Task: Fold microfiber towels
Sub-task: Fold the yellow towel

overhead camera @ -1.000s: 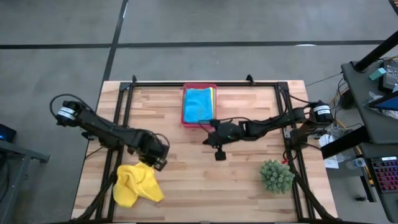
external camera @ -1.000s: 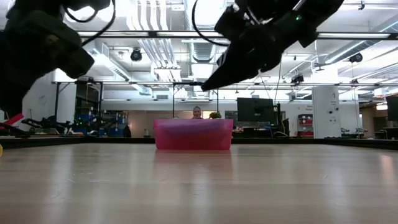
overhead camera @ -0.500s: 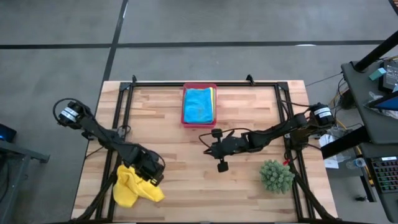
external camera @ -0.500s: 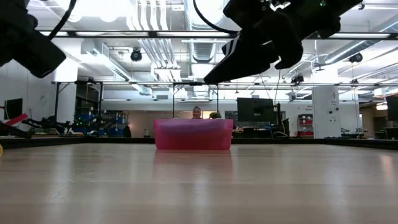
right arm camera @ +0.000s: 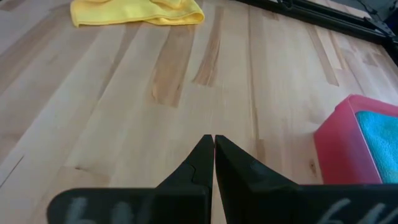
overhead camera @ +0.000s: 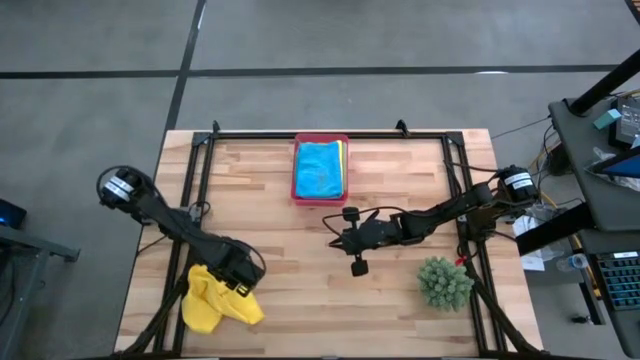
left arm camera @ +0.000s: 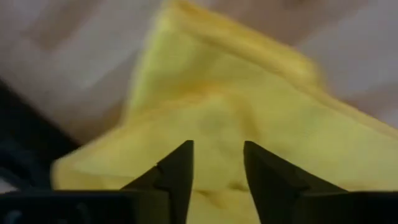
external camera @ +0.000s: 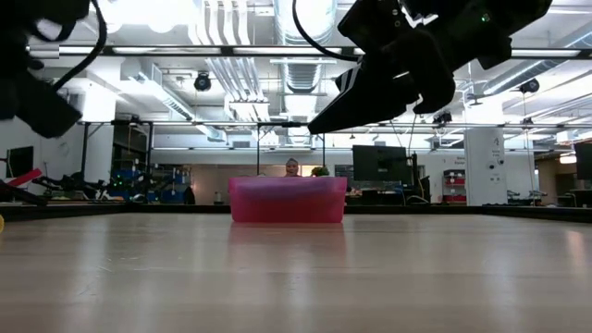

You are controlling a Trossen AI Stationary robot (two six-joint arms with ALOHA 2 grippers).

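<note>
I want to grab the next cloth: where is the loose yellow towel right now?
In the high view the yellow towel lies crumpled at the table's near left corner, directly under the left gripper.

Even, bright light falls from above on the wooden table [overhead camera: 400,170], with only faint shadows. At table height, the ceiling lamps [external camera: 153,11] glare white and the arms show as dark silhouettes. The left wrist view is soft and blurred: the yellow cloth [left arm camera: 249,124] fills it, out of focus.

Closed right claw [right arm camera: 214,144] over table [right arm camera: 124,124], yellow towel [right arm camera: 137,10] beyond.
</note>
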